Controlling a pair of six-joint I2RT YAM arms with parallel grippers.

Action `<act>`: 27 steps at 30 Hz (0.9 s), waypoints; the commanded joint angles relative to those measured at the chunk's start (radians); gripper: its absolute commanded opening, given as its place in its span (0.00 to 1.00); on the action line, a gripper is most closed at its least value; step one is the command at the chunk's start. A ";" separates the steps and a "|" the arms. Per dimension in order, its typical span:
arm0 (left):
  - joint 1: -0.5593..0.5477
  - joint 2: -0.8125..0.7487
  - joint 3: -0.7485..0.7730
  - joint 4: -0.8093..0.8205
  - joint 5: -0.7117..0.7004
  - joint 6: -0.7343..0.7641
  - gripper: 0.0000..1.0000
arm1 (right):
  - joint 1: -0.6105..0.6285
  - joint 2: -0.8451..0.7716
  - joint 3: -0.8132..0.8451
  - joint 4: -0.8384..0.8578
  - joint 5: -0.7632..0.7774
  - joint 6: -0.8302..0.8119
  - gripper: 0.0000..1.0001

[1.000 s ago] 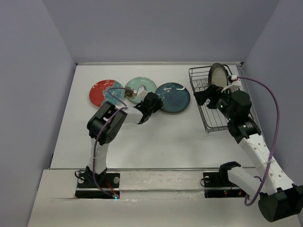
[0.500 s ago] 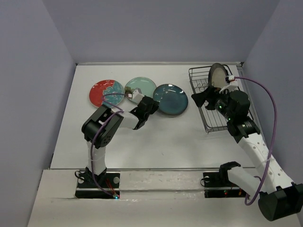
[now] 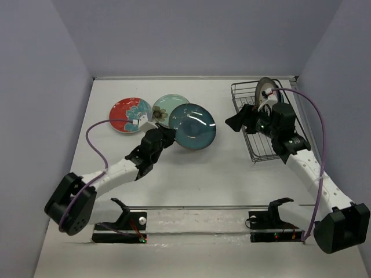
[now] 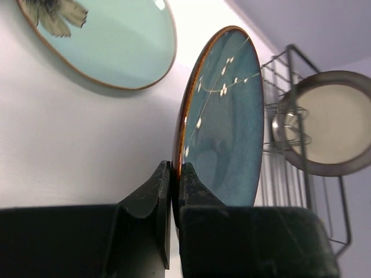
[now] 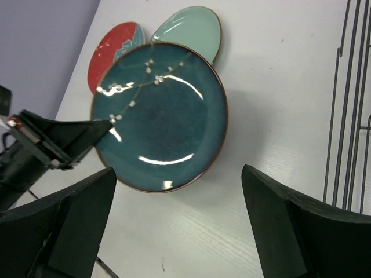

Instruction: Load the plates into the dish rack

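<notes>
My left gripper is shut on the near-left rim of the dark teal plate, which is raised and tilted off the table. The red-and-blue plate and the mint plate lie flat behind it. A grey-brown plate stands upright in the dish rack at the right. My right gripper hangs open and empty beside the rack's left side, facing the teal plate.
The rack's wire side runs along the right edge of the right wrist view. Purple cables loop from both arms. Walls close the table at the back and both sides.
My left gripper closed on the teal plate's rim and lifted it, tilting it and drawing it nearer and to the left. The right gripper swung slightly left, away from the rack.
</notes>
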 commanded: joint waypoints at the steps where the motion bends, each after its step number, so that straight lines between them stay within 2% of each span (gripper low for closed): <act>1: -0.001 -0.222 -0.008 0.177 0.017 0.032 0.06 | 0.018 0.047 0.030 0.023 -0.099 0.010 0.95; 3: -0.001 -0.289 -0.022 0.156 0.046 0.049 0.06 | 0.034 0.062 0.007 0.065 -0.143 0.023 0.96; 12: -0.001 -0.469 -0.066 0.128 0.199 0.024 0.06 | 0.130 0.167 0.009 0.098 -0.147 0.044 0.98; 18: -0.001 -0.567 -0.066 0.123 0.281 0.023 0.06 | 0.140 0.203 -0.065 0.282 -0.281 0.133 0.98; 19: -0.001 -0.581 -0.065 0.120 0.290 0.026 0.06 | 0.140 0.205 -0.073 0.315 -0.294 0.152 0.95; 20: -0.001 -0.601 -0.057 0.107 0.302 0.031 0.06 | 0.140 0.208 -0.092 0.375 -0.338 0.164 0.86; 21: -0.001 -0.606 -0.051 0.099 0.302 0.032 0.06 | 0.140 0.208 -0.100 0.376 -0.364 0.181 0.86; 23: -0.001 -0.612 -0.033 0.076 0.330 0.038 0.06 | 0.140 0.211 -0.111 0.455 -0.406 0.230 0.67; 24: -0.001 -0.613 -0.031 0.073 0.336 0.040 0.06 | 0.140 0.211 -0.120 0.480 -0.424 0.245 0.53; 25: -0.001 -0.615 -0.025 0.067 0.374 0.041 0.11 | 0.140 0.205 -0.125 0.527 -0.453 0.276 0.35; 26: -0.001 -0.618 -0.019 0.054 0.380 0.043 0.19 | 0.140 0.199 -0.129 0.546 -0.463 0.287 0.26; 27: 0.001 -0.621 -0.011 0.036 0.376 0.057 0.42 | 0.140 0.191 -0.132 0.560 -0.463 0.296 0.07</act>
